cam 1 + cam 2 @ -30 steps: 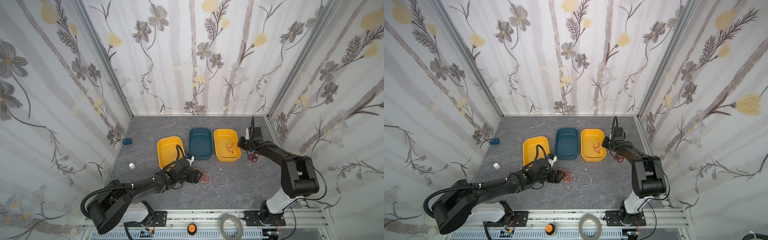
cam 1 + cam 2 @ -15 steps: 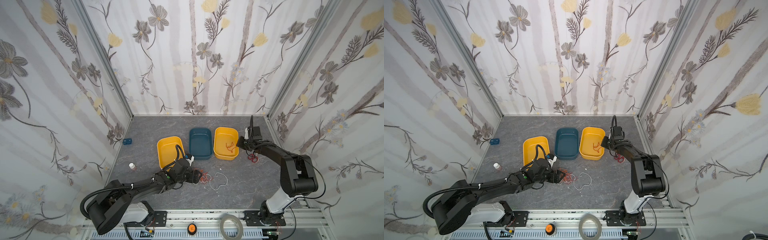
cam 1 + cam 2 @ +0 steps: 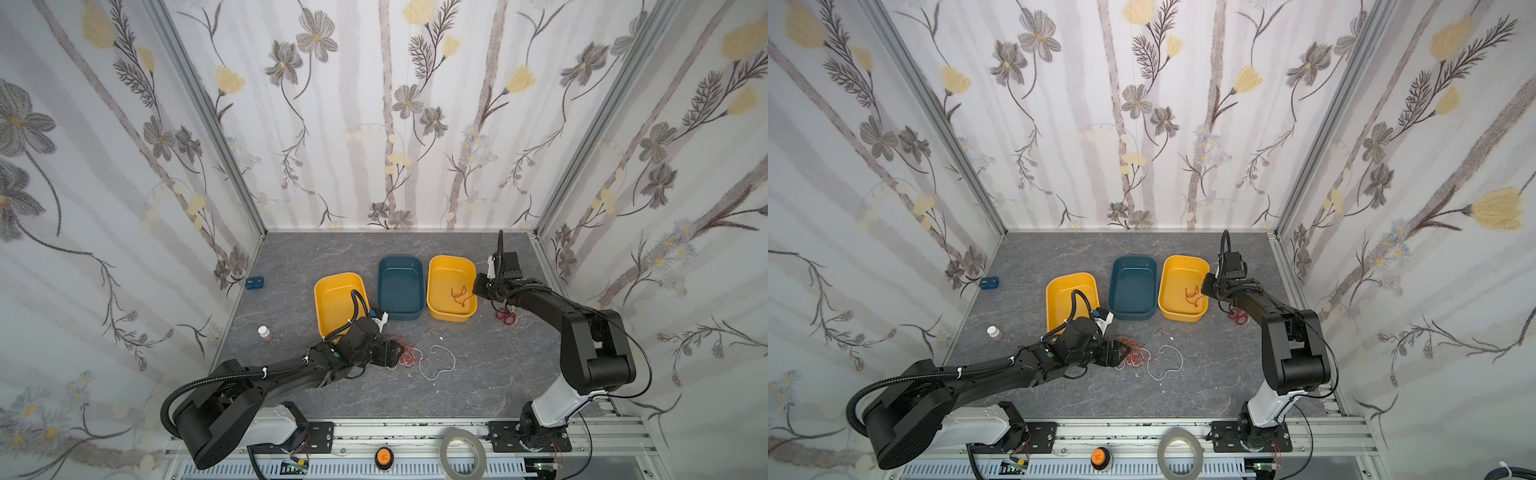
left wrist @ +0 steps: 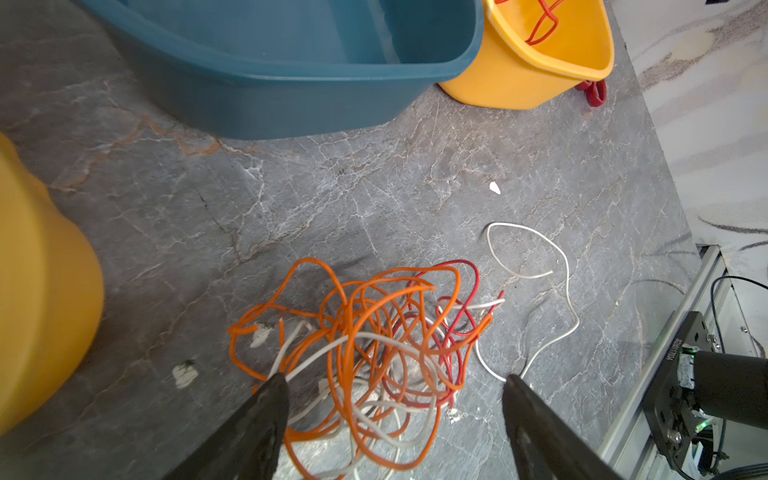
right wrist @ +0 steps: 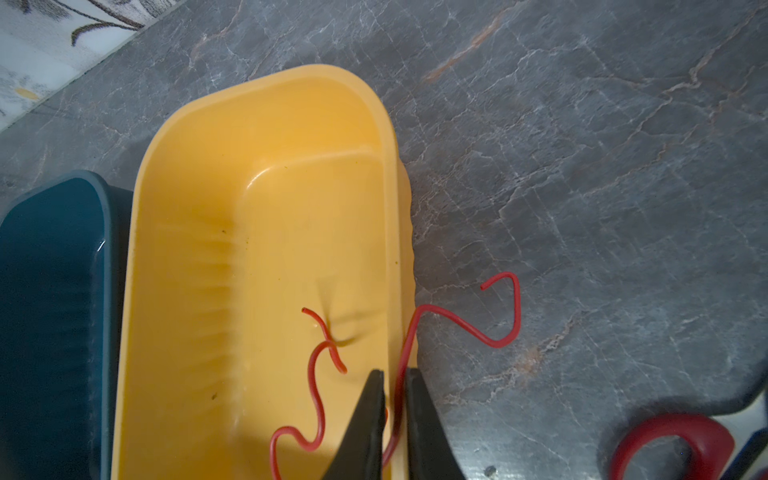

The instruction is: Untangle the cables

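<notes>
Right wrist view: the right gripper (image 5: 394,372) stands almost closed at the right rim of the right-hand yellow bin (image 5: 266,83), with a red cable (image 5: 457,322) threading the slim gap (pinched or loose, I cannot tell). Mid-table (image 3: 478,374), nearer than the blue bin (image 3: 401,259), the left gripper (image 4: 395,376) gapes wide, holding nothing. Its fingertips straddle the cable tangle (image 4: 374,324) of 3 colours: orange, red, white.

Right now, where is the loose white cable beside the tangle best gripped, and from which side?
I would grip the white cable on its outer arc, farthest from the tangle, coming straight down with jaws across the strand. It lies flat on the table, and only there is it clear of other strands.
</notes>
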